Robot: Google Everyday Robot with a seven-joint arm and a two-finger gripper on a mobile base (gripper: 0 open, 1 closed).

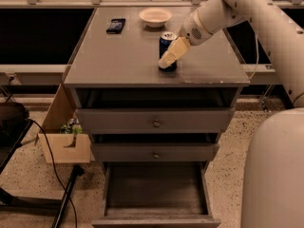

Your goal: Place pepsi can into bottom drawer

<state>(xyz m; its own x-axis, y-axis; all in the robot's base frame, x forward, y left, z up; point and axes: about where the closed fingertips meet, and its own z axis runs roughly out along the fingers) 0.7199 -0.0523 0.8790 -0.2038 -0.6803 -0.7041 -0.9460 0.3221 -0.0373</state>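
Observation:
The pepsi can (166,42), dark blue with a silver top, stands upright on the grey cabinet top (118,61), right of centre. My gripper (171,54) has come in from the right on the white arm and sits against the can's front and right side, covering its lower part. The bottom drawer (154,191) is pulled out at floor level below, and its flat dark floor is bare.
A white bowl (155,16) and a black phone (116,25) lie at the back of the cabinet top. The two upper drawers (154,122) with round knobs are shut. A cardboard box (64,144) and cables sit left of the cabinet; my white base (275,175) fills the right.

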